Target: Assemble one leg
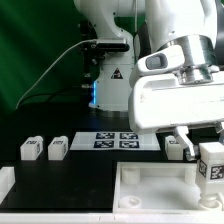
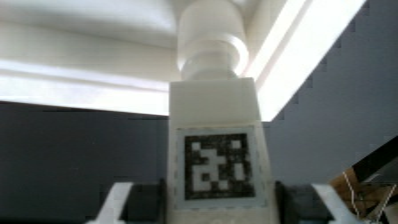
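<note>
Gripper (image 1: 207, 152) of mine is clenched on the leg (image 1: 211, 166), holding it at the tray's (image 1: 150, 172) near right corner. Pickup looks done; seating it remains. Other legs (image 1: 57, 147) lie on the table (image 1: 85, 175) beyond the tray.

Exterior view. The gripper (image 1: 207, 148) clamps a leg (image 1: 211, 166) upright, tag toward the camera, over the tray part (image 1: 150, 188); contact between them cannot be judged. A second leg (image 1: 175, 147) lies just beside the gripper on the exterior view's left. Farther that way lies the marker board (image 1: 118, 141), then a third leg (image 1: 57, 148) and a fourth leg (image 1: 30, 150), well apart from the gripper.
</note>
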`<state>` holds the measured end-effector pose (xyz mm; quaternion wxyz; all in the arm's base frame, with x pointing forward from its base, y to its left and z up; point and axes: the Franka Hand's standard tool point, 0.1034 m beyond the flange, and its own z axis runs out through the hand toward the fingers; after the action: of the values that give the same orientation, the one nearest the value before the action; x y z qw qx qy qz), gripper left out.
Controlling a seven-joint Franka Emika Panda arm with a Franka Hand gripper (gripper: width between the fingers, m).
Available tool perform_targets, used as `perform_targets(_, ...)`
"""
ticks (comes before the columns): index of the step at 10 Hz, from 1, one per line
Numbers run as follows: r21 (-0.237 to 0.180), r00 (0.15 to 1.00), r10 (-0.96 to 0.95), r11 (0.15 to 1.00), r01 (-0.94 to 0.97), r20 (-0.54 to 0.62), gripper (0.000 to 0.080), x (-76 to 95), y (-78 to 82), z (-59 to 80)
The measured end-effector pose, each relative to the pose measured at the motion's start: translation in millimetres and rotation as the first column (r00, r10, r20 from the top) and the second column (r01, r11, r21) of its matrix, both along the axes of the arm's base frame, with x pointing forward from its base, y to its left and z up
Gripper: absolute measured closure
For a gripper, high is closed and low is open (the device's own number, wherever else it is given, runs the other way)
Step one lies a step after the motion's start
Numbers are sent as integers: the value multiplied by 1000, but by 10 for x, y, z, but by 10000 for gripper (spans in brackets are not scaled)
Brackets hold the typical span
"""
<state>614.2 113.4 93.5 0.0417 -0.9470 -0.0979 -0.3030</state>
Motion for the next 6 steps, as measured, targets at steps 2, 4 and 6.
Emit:
perform_targets(2, -1, 1000, 3, 1000, -3, -13, 506, -29, 22, -71)
perform_targets(4, 0, 1000, -3, 1000, 3, -16, 506, -39, 29, -98)
perform_targets(6, 11, 999, -33, 999, 33, -7, 506, -39, 41, -101)
